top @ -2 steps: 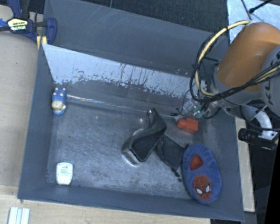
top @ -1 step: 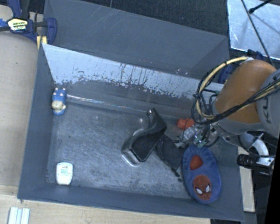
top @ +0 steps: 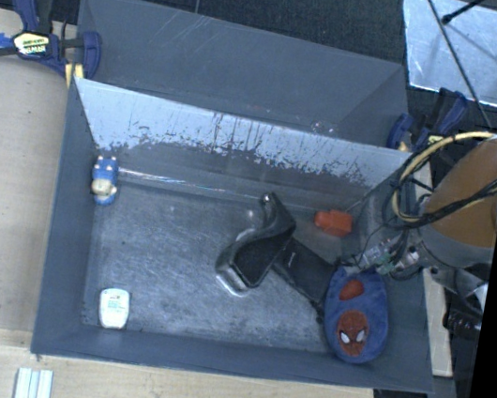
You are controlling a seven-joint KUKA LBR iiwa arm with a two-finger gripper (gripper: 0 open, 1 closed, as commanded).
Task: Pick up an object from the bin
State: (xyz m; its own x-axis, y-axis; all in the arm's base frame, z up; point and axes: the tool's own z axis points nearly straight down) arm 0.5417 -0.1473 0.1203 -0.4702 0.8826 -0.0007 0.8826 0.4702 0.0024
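A KUKA arm's wrist hangs at the right edge of the grey metal bin, its dark gripper reaching in toward mid-bin, the tip in plain view. Whether it is open or closed cannot be told from here, and nothing can be made out in its grasp.

Beneath the wrist, in the lower right corner of the bin, lies a blue Spider-Man pouch, the nearest thing to the tool; whether its upper end touches the gripper is unclear. Above and right of the gripper's fingers sits a small orange piece. Toward mid-frame, the gripper's own fingers show: a curved grey-black shape and a flat black slab that reaches the pouch's edge. Well apart, a small blue-and-yellow figure stands by the left wall, and a white tag-like item lies at lower left.

By the look of it, the pick is only beginning. Every item rests on the bin floor and none is lifted. Closing on 1 item and raising it clear all remain to be done.
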